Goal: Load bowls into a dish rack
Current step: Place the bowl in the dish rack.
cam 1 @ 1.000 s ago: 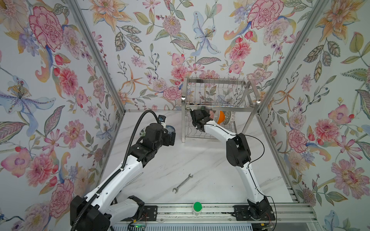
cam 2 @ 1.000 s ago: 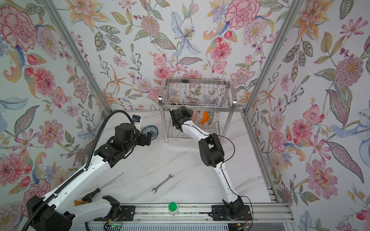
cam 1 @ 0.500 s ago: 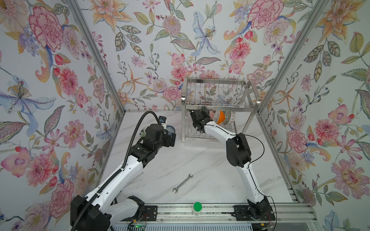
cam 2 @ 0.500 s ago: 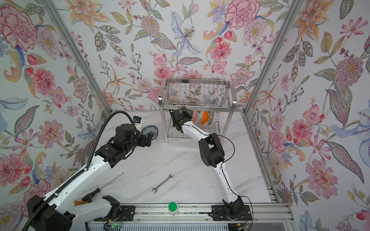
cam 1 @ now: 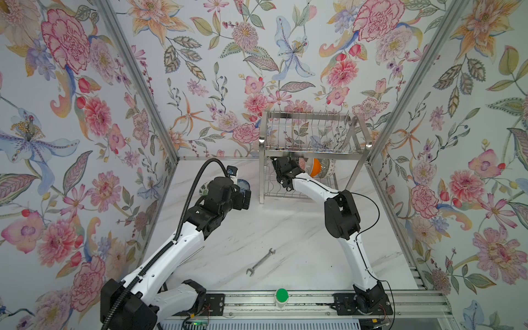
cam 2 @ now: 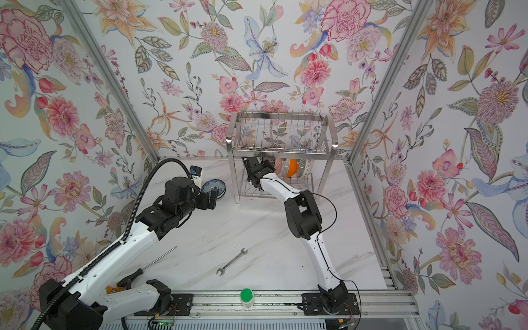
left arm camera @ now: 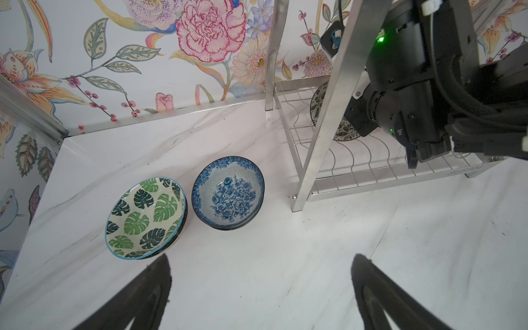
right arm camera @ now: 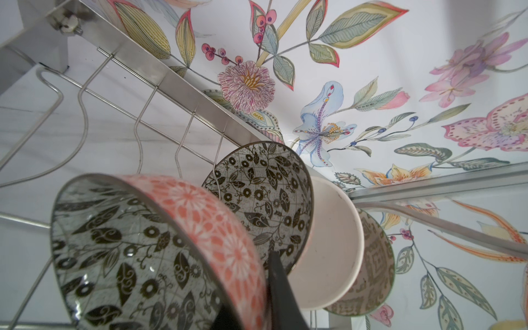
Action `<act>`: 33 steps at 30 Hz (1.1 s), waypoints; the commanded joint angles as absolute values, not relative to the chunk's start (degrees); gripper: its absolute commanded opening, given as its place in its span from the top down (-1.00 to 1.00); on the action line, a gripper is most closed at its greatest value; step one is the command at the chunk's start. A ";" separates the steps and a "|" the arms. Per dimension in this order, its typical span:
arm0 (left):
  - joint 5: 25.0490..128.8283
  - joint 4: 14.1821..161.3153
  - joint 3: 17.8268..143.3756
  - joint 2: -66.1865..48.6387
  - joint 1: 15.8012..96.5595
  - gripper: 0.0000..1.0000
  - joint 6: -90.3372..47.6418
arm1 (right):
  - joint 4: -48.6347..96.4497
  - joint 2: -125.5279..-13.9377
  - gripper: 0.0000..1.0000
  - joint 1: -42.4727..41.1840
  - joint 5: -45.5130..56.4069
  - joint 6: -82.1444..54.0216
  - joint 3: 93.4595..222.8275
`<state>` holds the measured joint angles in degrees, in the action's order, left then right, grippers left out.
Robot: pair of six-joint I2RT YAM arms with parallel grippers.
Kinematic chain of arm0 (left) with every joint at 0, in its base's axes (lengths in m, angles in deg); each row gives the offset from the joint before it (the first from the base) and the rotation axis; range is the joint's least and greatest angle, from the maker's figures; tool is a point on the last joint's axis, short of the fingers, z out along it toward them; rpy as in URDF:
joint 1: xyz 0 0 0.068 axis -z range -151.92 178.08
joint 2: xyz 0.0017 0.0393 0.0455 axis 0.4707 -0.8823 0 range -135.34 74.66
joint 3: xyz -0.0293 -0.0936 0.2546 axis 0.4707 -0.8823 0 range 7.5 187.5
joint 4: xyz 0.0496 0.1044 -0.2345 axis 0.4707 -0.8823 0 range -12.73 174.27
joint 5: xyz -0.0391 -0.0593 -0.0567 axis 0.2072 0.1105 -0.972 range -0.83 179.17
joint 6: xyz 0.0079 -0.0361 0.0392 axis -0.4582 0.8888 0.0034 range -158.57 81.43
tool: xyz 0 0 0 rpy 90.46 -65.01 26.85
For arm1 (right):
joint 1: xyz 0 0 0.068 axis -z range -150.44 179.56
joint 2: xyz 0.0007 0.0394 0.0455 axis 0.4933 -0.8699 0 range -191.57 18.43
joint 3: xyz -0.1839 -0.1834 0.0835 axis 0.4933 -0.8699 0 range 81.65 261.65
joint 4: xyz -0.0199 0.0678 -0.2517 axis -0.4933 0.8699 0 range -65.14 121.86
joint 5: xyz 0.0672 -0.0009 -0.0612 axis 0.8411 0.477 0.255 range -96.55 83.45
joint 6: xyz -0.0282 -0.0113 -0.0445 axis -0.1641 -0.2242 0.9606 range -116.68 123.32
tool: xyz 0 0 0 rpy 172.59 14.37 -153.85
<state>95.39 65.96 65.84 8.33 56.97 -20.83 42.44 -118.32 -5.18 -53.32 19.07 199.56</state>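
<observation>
Left tool (left arm camera: 260, 260), spread, hangs still above the marble tabletop (cam 1: 285, 228); right tool (cam 1: 297, 168) pinches coral bowl (right arm camera: 214, 228).

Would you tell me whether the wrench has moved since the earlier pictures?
No. The wrench lies at the same spot and angle just beyond the green cap.

Left claw (left arm camera: 261, 265) spread wide, right claw (right arm camera: 268, 265) pinched shut, reaching forward
</observation>
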 commanded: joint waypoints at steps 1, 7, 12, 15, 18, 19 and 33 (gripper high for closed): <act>94.55 66.59 65.57 8.12 56.47 -0.98 -21.32 | 44.18 -114.80 1.00 -5.42 -54.02 14.05 200.94; 94.22 66.69 65.94 7.73 56.51 -0.98 -21.43 | 46.01 -114.43 1.00 -5.43 -53.31 11.53 201.36; 94.21 66.78 65.96 7.62 56.47 -0.98 -21.42 | 46.61 -113.78 1.00 -5.33 -52.87 8.93 200.66; 94.17 66.79 65.79 7.67 56.48 -0.98 -21.34 | 46.56 -113.84 1.00 -5.33 -53.43 7.83 201.13; 94.14 66.86 65.55 7.86 56.45 -0.98 -21.25 | 46.56 -114.20 1.00 -5.42 -54.19 6.70 202.33; 94.26 66.87 65.46 7.88 56.43 -0.98 -21.17 | 46.57 -114.63 1.00 -5.42 -54.72 6.50 203.01; 93.91 67.57 64.54 8.03 56.47 -0.98 -21.08 | 45.87 -119.74 1.00 -6.47 -61.61 5.47 209.11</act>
<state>95.12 66.55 65.14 8.11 56.97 -20.83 47.80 -118.56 -5.93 -57.99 6.90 206.16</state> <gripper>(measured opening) 0.993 0.115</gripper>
